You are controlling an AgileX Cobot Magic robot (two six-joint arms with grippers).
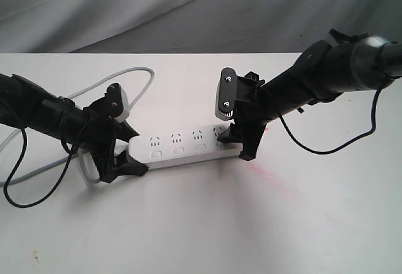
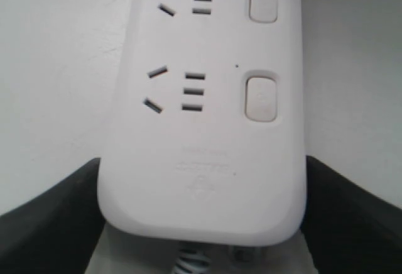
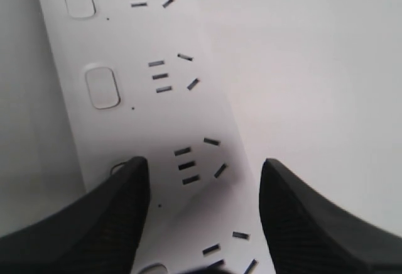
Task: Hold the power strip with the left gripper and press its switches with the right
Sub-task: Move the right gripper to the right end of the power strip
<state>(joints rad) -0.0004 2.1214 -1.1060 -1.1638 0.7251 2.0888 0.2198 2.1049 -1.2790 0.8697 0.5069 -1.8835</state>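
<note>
The surface [image 1: 264, 224] carries the power strip [image 1: 188, 148], lying flat across the middle between your two arms. Treat it as a light, stiff, smooth plastic bar. It will likely skate or tip under a push unless you pinch its long sides near the cord [image 1: 129, 74]. Your left pincer [image 1: 133, 150] is clamped across that rounded end. Your right pincer [image 1: 237, 145] stands apart over the far end, with one finger [image 3: 107, 224] at the row of switches [image 2: 260, 98]; whether it touches one, you cannot tell.

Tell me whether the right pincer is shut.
No, the right pincer stands open, the power strip plainly visible through its wide gap.
</note>
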